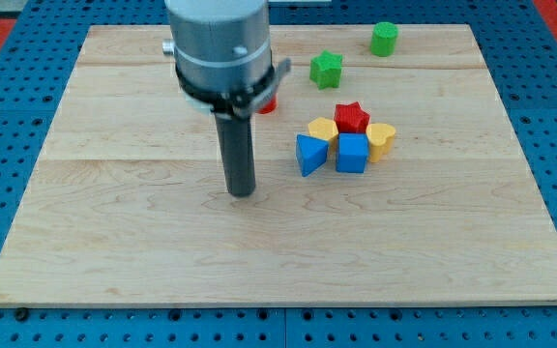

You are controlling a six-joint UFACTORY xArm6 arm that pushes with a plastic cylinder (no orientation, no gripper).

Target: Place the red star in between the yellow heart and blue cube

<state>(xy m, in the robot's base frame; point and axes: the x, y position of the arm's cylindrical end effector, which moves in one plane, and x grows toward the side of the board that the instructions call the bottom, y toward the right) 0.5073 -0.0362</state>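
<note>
**A:** Camera view first. Operator, where do you see my tip (243, 192)?

**B:** Left of centre in the frame. It is the blunt lower end of a smooth, dark, round rod, resting on the pale wooden board (114, 242). You have no pincer here, so there is nothing apart or clamped: the rod touches no block. Above it hangs a grey cylindrical housing (218, 39) with a dark band.

**A:** What lies nearest my tip?

**B:** Look right of it. The blue triangular block (308, 155) is the closest, well clear of the rod. Just beside it sits the blue cube (352, 153), and a rounded yellow block (322, 130) stands behind the triangle.

**A:** And the red star?

**B:** You will find the red star (352, 118) right of centre, directly behind the blue cube and seemingly touching it. The yellow heart (382, 139) is at the cube's right, just below and right of the star. All look like matte, solid-coloured pieces.

**A:** Further out?

**B:** A red block (267, 103) peeks out behind the housing, its shape hidden. A green star (326, 70) lies upper centre, and a green cylinder-like block (384, 39) near the top edge. The board shows fine lengthwise grain and sits on a blue perforated surface (8, 174).
</note>
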